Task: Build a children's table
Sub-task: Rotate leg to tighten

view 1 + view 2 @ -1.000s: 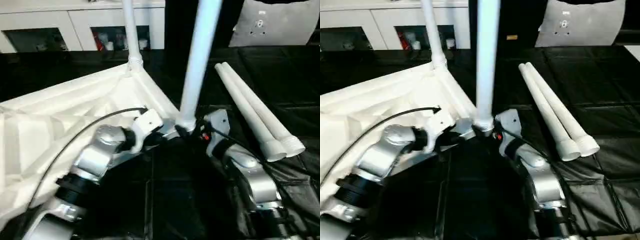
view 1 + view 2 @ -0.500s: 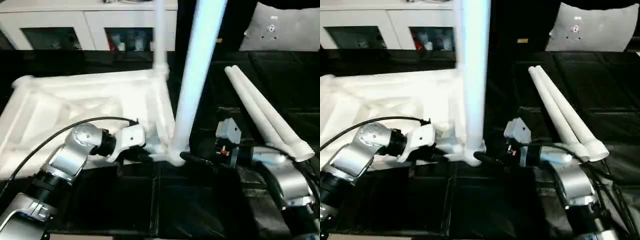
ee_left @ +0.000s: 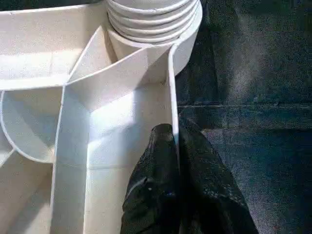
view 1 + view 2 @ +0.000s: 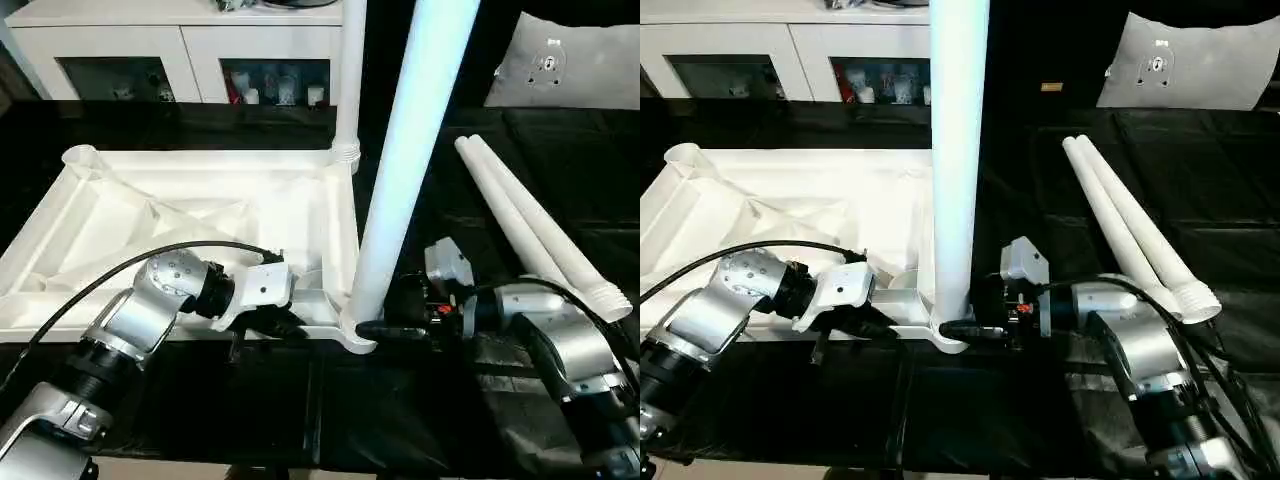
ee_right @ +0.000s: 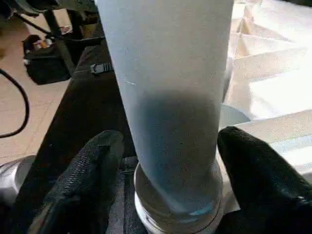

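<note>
Right wrist view: right gripper [image 5: 170,161] astride leg [image 5: 165,97].

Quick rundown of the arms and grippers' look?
Both arms are silver metal with rounded joints and black collars. The left arm carries a looping black cable and a white wrist block; the right arm a white block with a red spot. Gripper fingers are textured black.

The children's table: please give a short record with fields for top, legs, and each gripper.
top: table top lies underside up on the black surface
fitted legs: near leg and far leg stand upright in corner sockets
loose legs: two loose legs lie side by side, on the robot's right
left gripper: shut on the top's side wall
right gripper: fingers either side of the near leg's base, with gaps
</note>
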### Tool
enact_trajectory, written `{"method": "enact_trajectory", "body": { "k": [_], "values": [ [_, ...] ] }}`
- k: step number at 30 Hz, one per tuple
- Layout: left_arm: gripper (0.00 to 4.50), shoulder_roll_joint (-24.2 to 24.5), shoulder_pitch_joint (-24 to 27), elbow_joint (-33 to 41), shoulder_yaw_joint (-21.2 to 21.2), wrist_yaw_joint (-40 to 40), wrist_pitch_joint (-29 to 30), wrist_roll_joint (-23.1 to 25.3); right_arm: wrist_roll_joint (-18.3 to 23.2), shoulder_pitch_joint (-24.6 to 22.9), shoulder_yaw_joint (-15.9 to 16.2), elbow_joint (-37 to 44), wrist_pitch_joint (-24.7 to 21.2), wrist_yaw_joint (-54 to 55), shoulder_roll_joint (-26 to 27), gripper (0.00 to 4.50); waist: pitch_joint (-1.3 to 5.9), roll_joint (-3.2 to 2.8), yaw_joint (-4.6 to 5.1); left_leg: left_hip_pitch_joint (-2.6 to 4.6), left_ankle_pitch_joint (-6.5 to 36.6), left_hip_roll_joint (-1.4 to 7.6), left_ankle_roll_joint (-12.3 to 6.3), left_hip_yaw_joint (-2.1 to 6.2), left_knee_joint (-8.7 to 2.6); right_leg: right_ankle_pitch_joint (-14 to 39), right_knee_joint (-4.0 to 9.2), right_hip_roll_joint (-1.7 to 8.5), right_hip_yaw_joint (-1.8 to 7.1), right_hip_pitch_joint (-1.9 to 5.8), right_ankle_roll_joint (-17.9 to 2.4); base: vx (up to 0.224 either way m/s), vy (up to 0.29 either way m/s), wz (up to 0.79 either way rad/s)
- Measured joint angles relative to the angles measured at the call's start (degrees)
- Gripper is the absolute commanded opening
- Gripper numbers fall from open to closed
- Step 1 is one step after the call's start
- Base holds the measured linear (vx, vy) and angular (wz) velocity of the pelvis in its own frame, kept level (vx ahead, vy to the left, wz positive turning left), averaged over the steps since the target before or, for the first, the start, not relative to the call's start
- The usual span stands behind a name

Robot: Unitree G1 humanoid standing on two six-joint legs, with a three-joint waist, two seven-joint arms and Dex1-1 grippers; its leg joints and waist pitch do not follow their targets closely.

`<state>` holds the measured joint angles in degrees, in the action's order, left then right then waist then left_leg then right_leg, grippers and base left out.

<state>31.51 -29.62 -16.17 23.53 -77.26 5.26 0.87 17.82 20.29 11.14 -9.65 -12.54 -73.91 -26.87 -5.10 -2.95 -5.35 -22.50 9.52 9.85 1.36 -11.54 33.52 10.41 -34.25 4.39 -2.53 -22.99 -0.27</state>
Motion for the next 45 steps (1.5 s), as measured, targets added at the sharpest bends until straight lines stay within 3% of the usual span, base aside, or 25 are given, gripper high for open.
{"method": "enact_trajectory", "body": {
  "k": [13,21,27,33,37,41,45],
  "values": [
    [0.0,0.21,-0.05,-0.6,0.05,-1.06,-1.61,0.0,0.33,1.21,0.61,-0.86,-2.05,-1.38,-0.76,2.03,0.01,0.02,-0.21,0.0,0.0,0.01,0.0,0.0,0.02,0.0,-0.01,0.0,0.0,0.0,0.0,0.0,0.0,0.0],
    [0.0,-0.02,-0.15,-0.61,0.04,-1.21,-1.24,-0.03,0.5,0.12,0.51,0.28,-3.08,-1.26,-0.78,1.96,0.04,-0.03,-0.41,0.0,0.0,0.0,0.0,0.0,0.0,0.01,0.01,0.0,0.0,0.0,0.01,0.0,0.0,0.0],
    [0.0,-2.18,-0.33,-0.62,-0.98,0.3,5.41,-0.68,0.72,-3.77,-1.36,4.49,-5.6,4.77,1.24,1.96,0.13,-0.22,-0.58,0.31,0.01,0.0,0.01,-0.01,-0.06,0.03,0.03,0.01,0.04,0.26,0.04,0.0,0.0,0.0],
    [0.0,-6.81,-1.83,-2.47,-3.68,8.93,13.75,1.17,-2.76,-5.7,-4.84,5.08,-5.73,20.72,8.53,1.96,0.05,-0.32,0.85,0.55,0.01,-0.1,0.02,0.01,-0.15,0.32,0.25,0.08,0.08,0.23,0.52,-0.028,0.006,-0.04],
    [0.0,-14.89,-3.95,-5.05,-5.91,19.37,20.92,1.89,-6.51,-5.21,-8.79,4.19,-6.82,36.12,15.48,1.95,-0.1,-0.49,2.47,0.58,0.02,-0.42,0.01,0.18,-0.52,0.39,1.31,0.28,-0.09,0.22,0.63,-0.055,0.036,-0.09],
    [0.0,-22.05,-6.84,-9.23,-8.04,30.05,24.01,2.18,-10.08,-0.58,-11.08,-0.15,-7.1,50.77,21.99,1.95,-0.61,-0.64,4.0,0.47,0.02,-0.93,0.0,0.54,-0.85,0.45,2.5,1.05,-1.1,0.25,0.7,-0.042,0.056,-0.14],
    [0.0,-25.96,-9.09,-12.76,-9.79,36.51,24.51,2.68,-12.68,2.53,-12.72,-3.02,-6.95,60.4,26.9,1.95,-1.15,-1.09,4.97,0.43,0.03,-1.0,0.0,1.22,-1.49,0.46,4.21,1.05,-1.98,0.69,0.71,-0.01,0.013,-0.04]
  ]
}}
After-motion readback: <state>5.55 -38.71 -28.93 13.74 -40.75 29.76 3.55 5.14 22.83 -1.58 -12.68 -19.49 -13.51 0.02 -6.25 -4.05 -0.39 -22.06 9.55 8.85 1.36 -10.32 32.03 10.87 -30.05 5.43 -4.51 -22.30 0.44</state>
